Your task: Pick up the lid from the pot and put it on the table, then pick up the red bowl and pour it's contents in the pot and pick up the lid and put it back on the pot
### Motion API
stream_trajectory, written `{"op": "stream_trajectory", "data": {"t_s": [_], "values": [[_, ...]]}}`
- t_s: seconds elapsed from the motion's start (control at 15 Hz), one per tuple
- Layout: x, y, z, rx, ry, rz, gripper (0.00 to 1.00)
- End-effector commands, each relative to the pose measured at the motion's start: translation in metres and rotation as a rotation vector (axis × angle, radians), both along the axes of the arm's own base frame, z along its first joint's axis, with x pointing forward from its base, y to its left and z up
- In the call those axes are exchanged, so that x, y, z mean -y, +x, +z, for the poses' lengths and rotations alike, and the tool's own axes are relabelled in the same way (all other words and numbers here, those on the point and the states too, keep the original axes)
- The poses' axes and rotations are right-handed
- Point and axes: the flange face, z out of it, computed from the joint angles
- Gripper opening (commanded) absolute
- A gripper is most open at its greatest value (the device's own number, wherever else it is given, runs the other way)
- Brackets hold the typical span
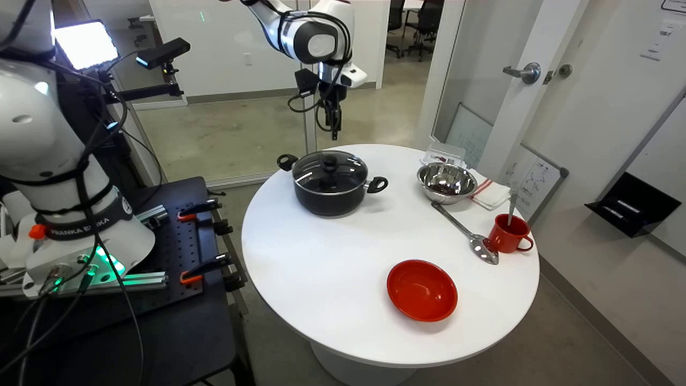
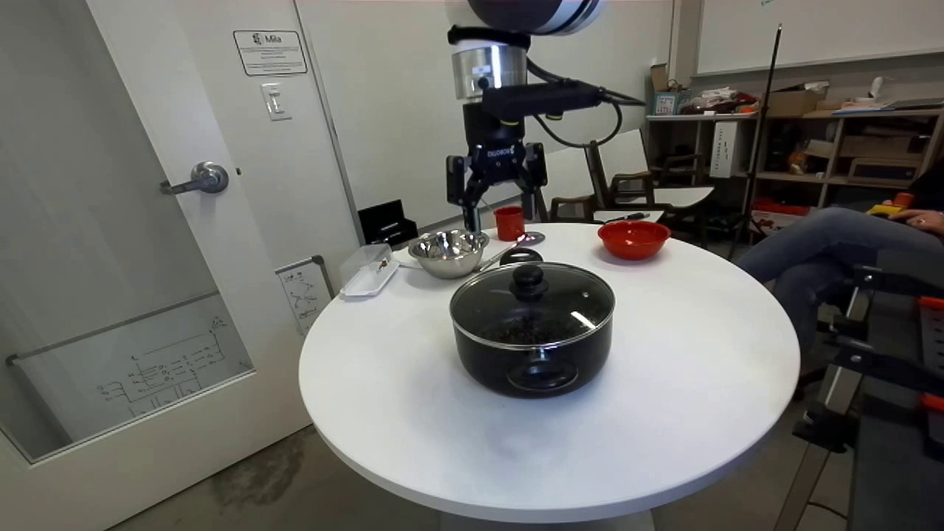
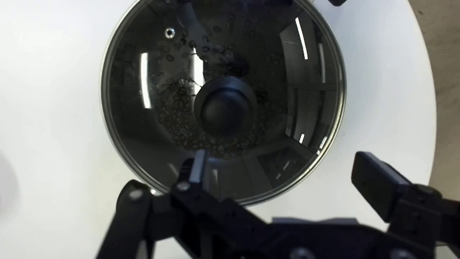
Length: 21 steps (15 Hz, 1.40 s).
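Observation:
The lid [image 1: 343, 177] [image 2: 531, 302] sits on the pot [image 1: 329, 202] [image 2: 487, 361], near the edge of the white table [image 1: 332, 268] in both exterior views. Dark beans show through its glass in the wrist view, where the lid [image 3: 223, 108] has its black knob in the middle. The red bowl [image 1: 422, 291] [image 2: 634, 240] stands upright on the table; its inside looks empty. My gripper [image 3: 280, 162] is open and empty. It hangs above table height near the pot, fingers down, in both exterior views [image 1: 335, 134] [image 2: 501, 215], and touches nothing.
A steel bowl [image 1: 446, 182] with dark bits inside, a metal spoon [image 1: 461, 228], a red mug [image 1: 506, 236] with a utensil in it, a folded towel [image 1: 490, 194] and a clear plastic box [image 1: 445, 154] stand along one table side. A seated person's legs [image 2: 804, 258] are beside the table.

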Motion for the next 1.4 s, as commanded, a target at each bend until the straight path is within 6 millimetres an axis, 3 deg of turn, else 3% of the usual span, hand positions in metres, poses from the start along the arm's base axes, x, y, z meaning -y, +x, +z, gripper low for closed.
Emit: {"op": "stream_trajectory", "data": {"t_s": [0.0,0.2,0.4,0.53,0.73,0.93,1.13,1.33], "values": [[0.009,-0.021,0.046,0.044,-0.020,-0.008,1.00],[0.024,-0.033,0.082,0.128,-0.015,-0.043,1.00],[0.053,-0.043,0.115,0.176,0.022,-0.109,1.00],[0.080,-0.046,0.131,0.202,0.057,-0.110,1.00],[0.133,-0.044,0.138,0.228,0.144,-0.167,1.00],[0.190,-0.034,0.121,0.218,0.225,-0.256,1.00],[0.240,-0.026,0.084,0.176,0.231,-0.359,1.00],[0.266,-0.020,0.048,0.154,0.122,-0.421,1.00]]}}
